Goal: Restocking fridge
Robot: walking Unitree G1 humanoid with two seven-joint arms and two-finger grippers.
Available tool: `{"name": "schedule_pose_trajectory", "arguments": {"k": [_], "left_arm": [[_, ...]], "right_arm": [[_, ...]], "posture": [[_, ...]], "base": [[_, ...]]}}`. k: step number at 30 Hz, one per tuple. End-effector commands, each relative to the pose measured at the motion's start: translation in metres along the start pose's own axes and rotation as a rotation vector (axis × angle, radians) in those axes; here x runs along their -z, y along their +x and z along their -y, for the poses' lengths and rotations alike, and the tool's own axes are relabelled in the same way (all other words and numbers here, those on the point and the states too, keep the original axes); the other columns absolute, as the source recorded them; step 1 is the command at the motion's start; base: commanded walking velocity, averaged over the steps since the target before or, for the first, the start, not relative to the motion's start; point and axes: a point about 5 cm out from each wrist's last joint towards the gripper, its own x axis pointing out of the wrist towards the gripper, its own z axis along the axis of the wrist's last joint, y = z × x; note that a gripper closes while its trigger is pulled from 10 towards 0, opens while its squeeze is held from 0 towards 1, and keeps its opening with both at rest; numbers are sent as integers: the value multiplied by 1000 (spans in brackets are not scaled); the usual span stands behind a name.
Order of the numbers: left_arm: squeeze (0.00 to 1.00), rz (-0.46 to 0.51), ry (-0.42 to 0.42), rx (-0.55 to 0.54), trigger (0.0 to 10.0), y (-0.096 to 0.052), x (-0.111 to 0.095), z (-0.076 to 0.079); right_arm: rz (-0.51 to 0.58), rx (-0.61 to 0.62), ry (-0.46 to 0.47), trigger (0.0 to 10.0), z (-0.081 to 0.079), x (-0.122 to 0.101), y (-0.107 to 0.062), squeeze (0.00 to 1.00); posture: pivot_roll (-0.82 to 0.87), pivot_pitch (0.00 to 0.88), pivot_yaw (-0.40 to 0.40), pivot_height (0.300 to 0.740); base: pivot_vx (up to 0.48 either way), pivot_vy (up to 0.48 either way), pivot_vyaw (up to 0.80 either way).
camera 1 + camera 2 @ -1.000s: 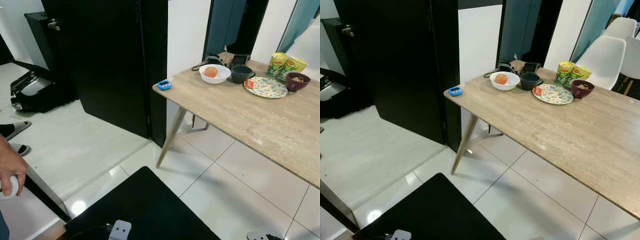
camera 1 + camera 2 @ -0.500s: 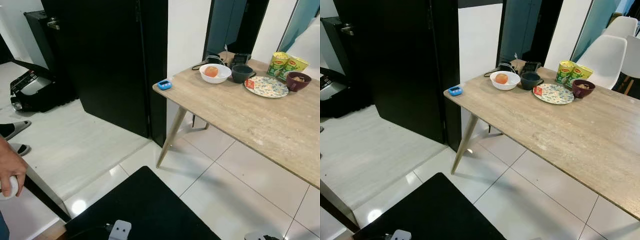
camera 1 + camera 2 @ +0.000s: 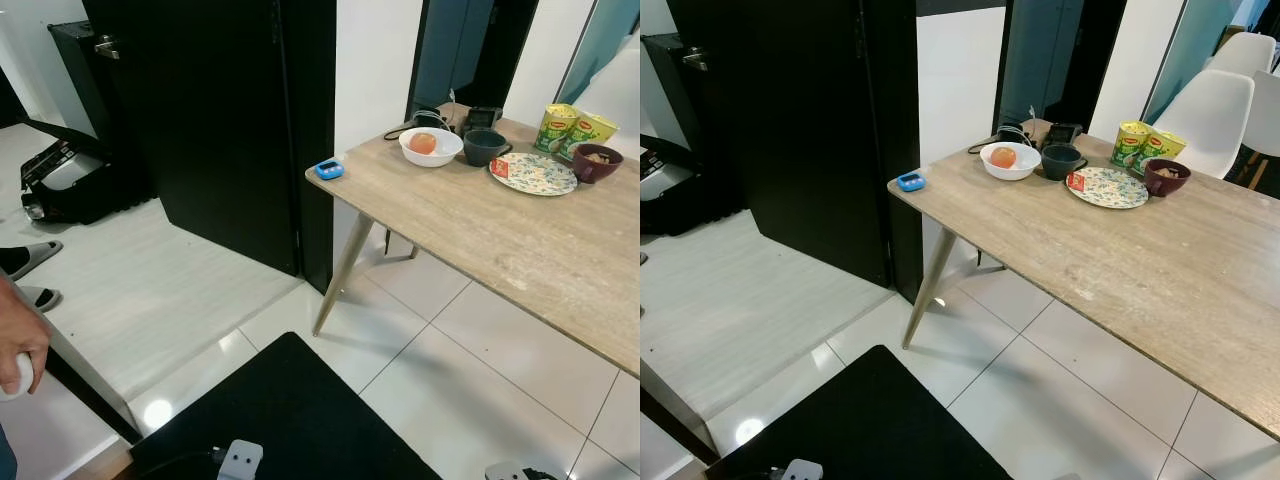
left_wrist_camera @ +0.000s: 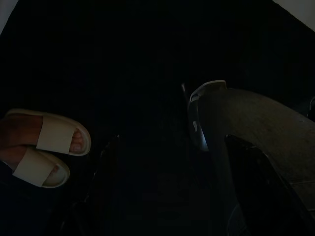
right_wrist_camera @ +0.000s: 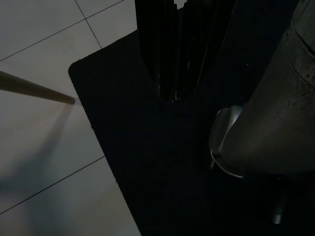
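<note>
Restocking goods well apart from the robot, all at the far end of a long wooden surface [image 3: 520,240]: white bowl [image 3: 430,147] with an orange-red fruit [image 3: 423,143] inside, dark cup [image 3: 483,146] just beside it, patterned plate [image 3: 532,174] carrying a small red packet [image 3: 499,168], maroon bowl [image 3: 595,162] touching or nearly touching the plate's rim, two green-and-yellow packets [image 3: 572,130] upright behind. Small blue device [image 3: 329,169] alone on the near corner of the surface. Tall black door [image 3: 230,120] to the left of that corner, swung open, standing beside a white wall. Black mat [image 3: 290,410] on pale floor tiles, directly below the camera. Right fingers [image 5: 165,59] hanging over the mat, pressed together at the tips, nothing between them. Left fingers [image 4: 101,167] barely a dim outline in the dark left wrist view; cannot tell whether apart or together. Person's hand [image 3: 18,345] at the left edge, wrapped around something white. Sandalled feet [image 4: 47,152] nearby on the floor. White chairs [image 3: 1220,105] beyond the surface on the right.
</note>
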Motion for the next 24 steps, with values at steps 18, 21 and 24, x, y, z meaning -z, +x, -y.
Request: {"name": "schedule_pose_trajectory", "arguments": {"k": [18,21,24], "left_arm": [[0,-71,-18,35,10000,-2,23,15],[0,-75,-6,36,10000,-2,24,16],[0,-74,3,36,10000,-1,24,17]], "right_arm": [[-18,26,-10,10000,14,5,-3,0],[-17,25,-14,10000,11,5,-2,0],[-17,23,-14,10000,9,6,-2,0]], "posture": [[46,0,-55,740],[44,0,-45,740],[44,0,-43,740]], "base": [[0,0,0],[0,0,0],[0,0,0]]}}
